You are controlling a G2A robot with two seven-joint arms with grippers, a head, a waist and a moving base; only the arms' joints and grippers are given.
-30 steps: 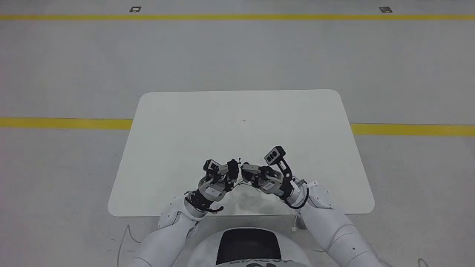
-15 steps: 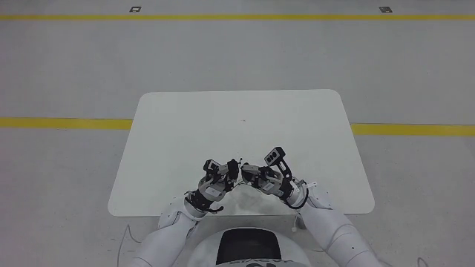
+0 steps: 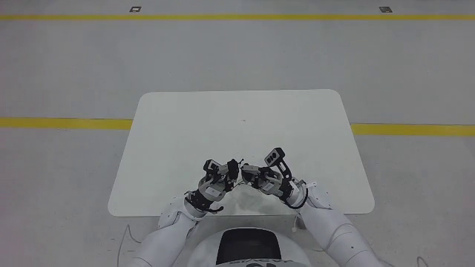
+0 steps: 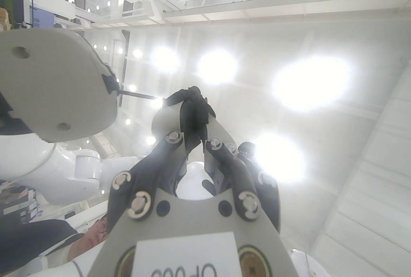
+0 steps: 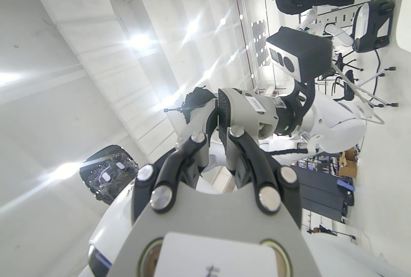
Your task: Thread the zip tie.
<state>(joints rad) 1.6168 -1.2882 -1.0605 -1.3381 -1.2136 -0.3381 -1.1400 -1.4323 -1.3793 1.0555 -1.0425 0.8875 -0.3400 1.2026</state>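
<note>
The zip tie is held in the air between the two claws, over the near part of the white worktop. The left claw is clenched on a dark, bunched part of it. The right claw is closed on the thin black strap, which is stretched straight across the short gap between them. Pick-up and alignment are judged done. Whether the strap's tip has entered the head cannot be told. Feeding through and pulling tight are taken as still to be done.
</note>
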